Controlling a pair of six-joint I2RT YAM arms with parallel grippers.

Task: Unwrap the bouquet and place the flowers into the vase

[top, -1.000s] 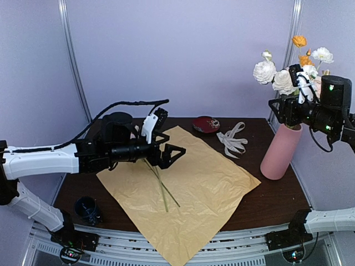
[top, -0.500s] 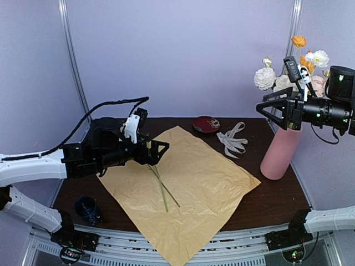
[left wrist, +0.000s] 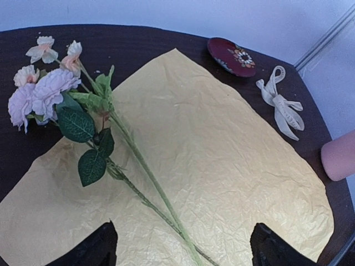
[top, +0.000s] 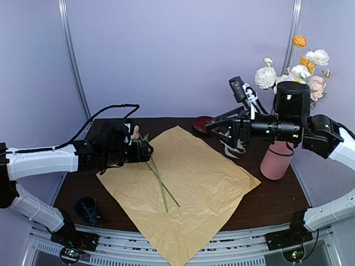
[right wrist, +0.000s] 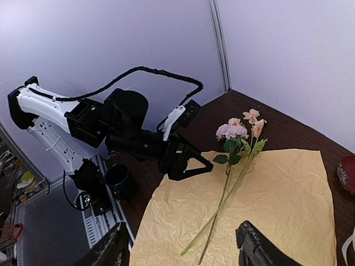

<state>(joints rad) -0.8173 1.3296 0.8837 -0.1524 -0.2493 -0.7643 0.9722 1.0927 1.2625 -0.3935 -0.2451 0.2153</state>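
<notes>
Dark table point(top: 273, 195) — tan paper point(top: 206, 178) spread, pink flowers point(left wrist: 47, 91) lying on it.

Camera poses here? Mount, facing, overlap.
Top external: above and behind the bases, facing down over the table; both arms, left gripper and right gripper show.
Left wrist: on the left arm, looking down at the paper and loose flowers; own fingertips at bottom.
Right wrist: on the right arm, facing across at the left arm; own fingertips at bottom.
Shared: all three see the loose flowers on the paper.
</notes>
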